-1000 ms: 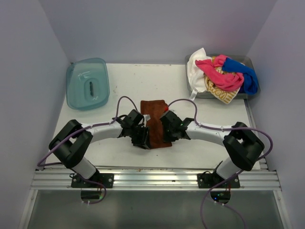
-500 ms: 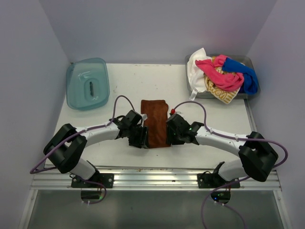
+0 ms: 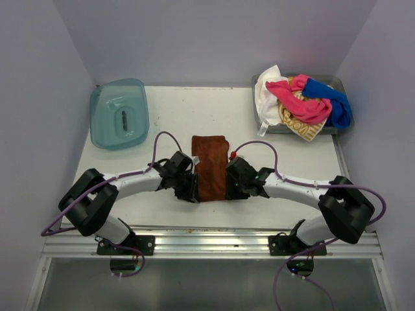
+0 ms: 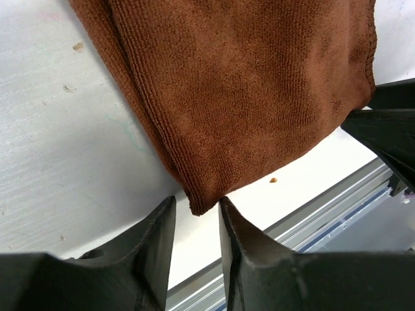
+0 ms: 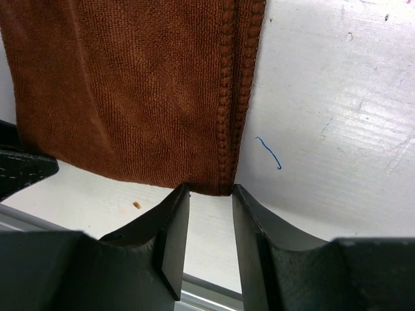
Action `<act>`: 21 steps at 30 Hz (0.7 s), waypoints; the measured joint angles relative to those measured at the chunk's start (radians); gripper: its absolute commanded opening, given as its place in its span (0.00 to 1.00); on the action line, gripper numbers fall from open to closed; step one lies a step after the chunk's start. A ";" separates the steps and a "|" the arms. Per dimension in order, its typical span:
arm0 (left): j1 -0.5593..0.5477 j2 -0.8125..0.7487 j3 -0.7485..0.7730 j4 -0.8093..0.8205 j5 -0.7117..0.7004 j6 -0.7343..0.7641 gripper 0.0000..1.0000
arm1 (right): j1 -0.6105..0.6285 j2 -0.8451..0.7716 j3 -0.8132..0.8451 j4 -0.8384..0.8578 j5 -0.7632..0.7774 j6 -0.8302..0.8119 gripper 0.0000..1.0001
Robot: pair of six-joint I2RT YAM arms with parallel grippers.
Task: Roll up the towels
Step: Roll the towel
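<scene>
While both pairs of jaws stand parted on the white bench (image 3: pixel 194 110), the rust-brown towel (image 3: pixel 210 167) lies flat between them. Its near-left corner pokes into the gap of the left jaws, and its hemmed near-right corner sits at the tips of the right jaws, neither clenched. Folded into 1 ribbed terry strip, it runs lengthwise from the near rail (image 3: pixel 207 243) toward the far wall (image 3: pixel 214 45).
</scene>
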 measured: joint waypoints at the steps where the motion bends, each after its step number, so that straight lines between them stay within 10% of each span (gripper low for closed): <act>1: 0.000 0.000 -0.001 0.000 0.000 -0.001 0.24 | 0.000 0.007 0.000 0.003 0.000 -0.002 0.34; 5: 0.000 0.008 -0.001 0.006 0.000 -0.002 0.01 | 0.000 0.025 0.000 0.015 0.000 -0.005 0.20; 10: 0.000 0.015 0.000 0.006 -0.005 0.000 0.00 | 0.000 0.025 0.000 0.015 0.006 -0.006 0.00; 21: 0.003 -0.057 0.071 -0.042 -0.044 -0.038 0.00 | 0.000 -0.025 0.069 -0.054 0.089 -0.019 0.00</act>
